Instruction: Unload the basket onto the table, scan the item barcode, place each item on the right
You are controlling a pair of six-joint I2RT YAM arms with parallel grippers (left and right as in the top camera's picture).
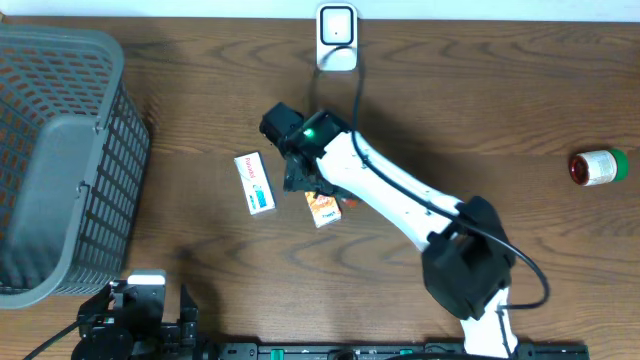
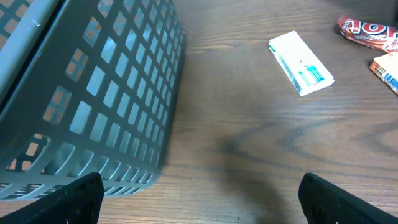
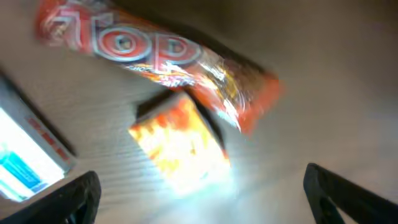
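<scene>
Several items lie mid-table. A red-orange "TOP" snack wrapper [image 3: 155, 56] lies slanted beside a small orange box [image 3: 180, 146], which also appears as the orange box [image 1: 323, 208] from above. A white box with blue print [image 1: 255, 182] rests to their left. The white barcode scanner [image 1: 337, 38] stands at the table's far edge. My right gripper [image 3: 202, 202] hovers open just above the orange box and wrapper, nothing between its fingers; the view is blurred and glary. My left gripper [image 2: 199, 202] is open and empty near the front edge, beside the basket.
A large grey mesh basket [image 1: 60, 150] fills the left side, and the basket wall [image 2: 93, 93] is close to my left fingers. A small brown bottle with a green cap [image 1: 597, 167] lies at the far right. A black cable runs along the top of my right arm.
</scene>
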